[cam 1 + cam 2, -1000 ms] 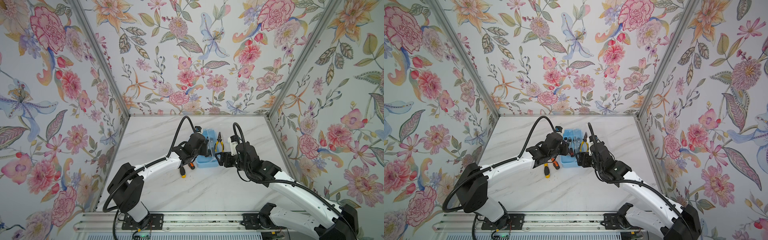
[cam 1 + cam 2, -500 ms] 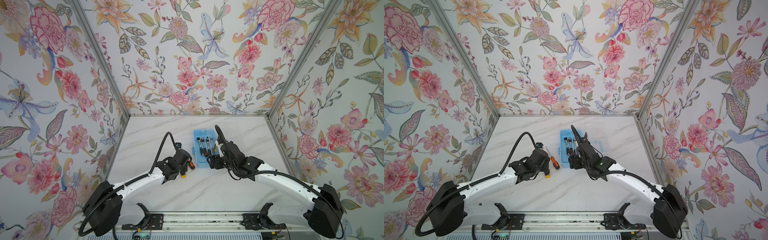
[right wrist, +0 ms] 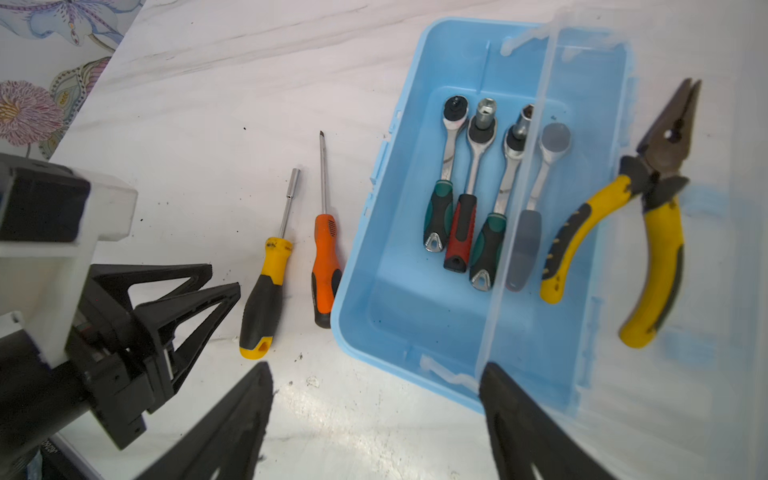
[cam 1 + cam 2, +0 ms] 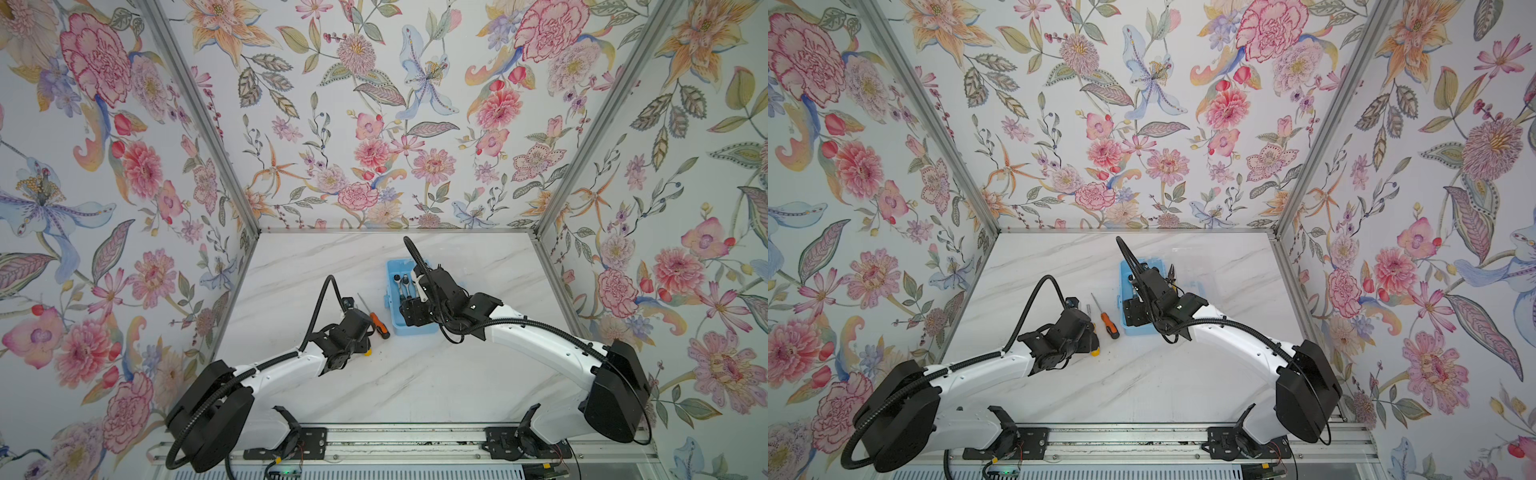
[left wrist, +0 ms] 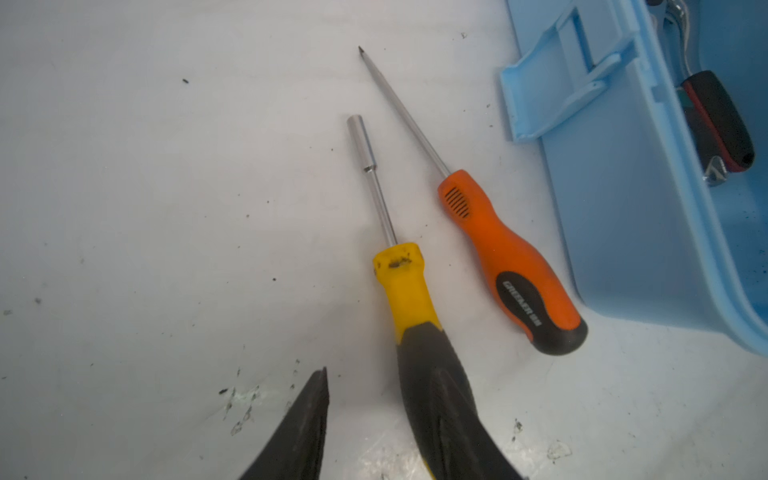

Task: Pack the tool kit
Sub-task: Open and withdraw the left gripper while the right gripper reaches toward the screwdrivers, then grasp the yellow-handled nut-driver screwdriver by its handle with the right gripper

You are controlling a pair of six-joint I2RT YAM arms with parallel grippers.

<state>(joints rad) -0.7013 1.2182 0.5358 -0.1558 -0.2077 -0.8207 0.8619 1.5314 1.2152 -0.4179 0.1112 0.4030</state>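
The open blue tool box (image 4: 392,328) (image 4: 1133,330) (image 3: 374,291) holds several ratchet wrenches (image 3: 469,187) (image 4: 401,284). Left of it on the table lie an orange screwdriver (image 4: 379,324) (image 4: 1109,324) (image 5: 511,266) (image 3: 326,266) and a yellow-and-black nut driver (image 5: 405,286) (image 3: 266,291) (image 4: 1096,352). Yellow-handled pliers (image 3: 660,232) (image 4: 1171,272) lie right of the box, on top of its clear lid (image 3: 519,208). My left gripper (image 5: 374,386) (image 3: 224,278) is open at the nut driver's handle, one finger over it, nothing between the fingers. My right gripper (image 3: 374,368) (image 4: 411,311) hangs open above the box's near end.
Floral walls (image 4: 124,208) close the marble table (image 4: 415,382) on three sides. A blue latch flap (image 5: 552,91) sticks out from the box's left wall towards the screwdrivers. The arm bases (image 4: 291,440) sit on a rail along the near edge.
My left gripper has pulled back from beside the box to the nut driver's handle end. My right gripper has come down and shifted left over the box's near end.
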